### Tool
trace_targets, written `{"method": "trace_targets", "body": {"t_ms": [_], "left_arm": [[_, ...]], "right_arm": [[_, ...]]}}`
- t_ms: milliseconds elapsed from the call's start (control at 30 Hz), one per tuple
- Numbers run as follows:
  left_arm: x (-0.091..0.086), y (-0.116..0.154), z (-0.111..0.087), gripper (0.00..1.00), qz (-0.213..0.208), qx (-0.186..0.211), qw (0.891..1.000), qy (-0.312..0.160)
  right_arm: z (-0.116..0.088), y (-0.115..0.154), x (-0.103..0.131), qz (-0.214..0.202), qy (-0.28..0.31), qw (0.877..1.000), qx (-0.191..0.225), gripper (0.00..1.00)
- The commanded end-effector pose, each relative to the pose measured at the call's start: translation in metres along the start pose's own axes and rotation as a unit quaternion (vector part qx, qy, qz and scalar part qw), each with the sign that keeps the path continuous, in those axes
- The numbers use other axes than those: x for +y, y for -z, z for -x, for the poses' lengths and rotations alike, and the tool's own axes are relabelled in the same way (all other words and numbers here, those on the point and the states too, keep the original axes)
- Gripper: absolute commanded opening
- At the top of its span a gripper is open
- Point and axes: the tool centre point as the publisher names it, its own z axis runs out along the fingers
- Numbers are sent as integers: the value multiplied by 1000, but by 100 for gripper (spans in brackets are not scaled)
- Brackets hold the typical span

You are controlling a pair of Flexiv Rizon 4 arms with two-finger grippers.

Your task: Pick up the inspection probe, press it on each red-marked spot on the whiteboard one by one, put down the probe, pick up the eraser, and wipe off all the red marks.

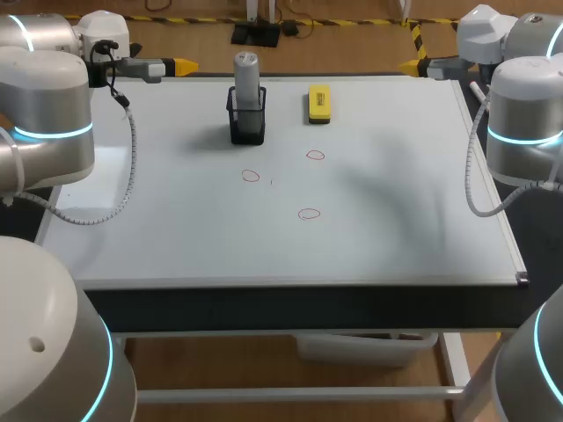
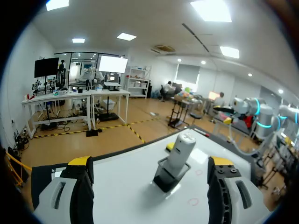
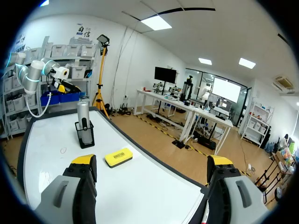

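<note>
– Whiteboard (image 1: 176, 237) covers almost the whole counter. The left arm (image 1: 53, 114) and the right arm (image 1: 528, 123) hold off at its two far corners. How do the left jaws stand?

– Wide apart, with nothing between them. Their yellow fingertips (image 2: 80, 161) hang over the board in the left wrist view. Straight ahead of the gap, the grey inspection probe (image 2: 183, 149) stands in a black holder (image 2: 166, 177).

– And beyond the probe?

– The yellow eraser (image 2: 170, 146) shows just behind the holder, lying flat on the board.

– What about the right jaws?

– They are spread just as wide and hold nothing. Ahead of their fingertips (image 3: 84, 159) the eraser lies nearest. The probe in its holder stands farther on, past the eraser.

– How does it all sit from above?

– Holder and eraser are side by side near the far edge, apart from each other and between the two sets of jaws. The holder is closer to the left jaws and the eraser closer to the right jaws. The probe stands upright, with its top well clear of the holder's rim.

– Where are the red marks (image 1: 251, 176)?

– There are three small red outlines, all on the near side of the holder and eraser and well apart from both sets of jaws. One is in front of the holder, one in front of the eraser, and the third nearer the front edge, between those two.
</note>
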Motion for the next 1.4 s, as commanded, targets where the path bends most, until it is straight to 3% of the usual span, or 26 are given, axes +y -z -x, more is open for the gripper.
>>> {"method": "trace_targets", "body": {"t_ms": [33, 667, 1067, 1400], "left_arm": [[1, 0, 0, 100, -2, 0, 1000, 0], [1, 0, 0, 100, -2, 0, 1000, 0], [6, -7, -8, 100, -16, 119, 991, -56], [10, -15, -19, 100, -20, 243, 966, -89]], "right_arm": [[0, 0, 0, -1, 0, 1000, 0, 100], [0, 0, 0, -1, 0, 1000, 0, 100], [0, 0, 0, -1, 0, 1000, 0, 100], [0, 0, 0, -1, 0, 1000, 0, 100]]}}
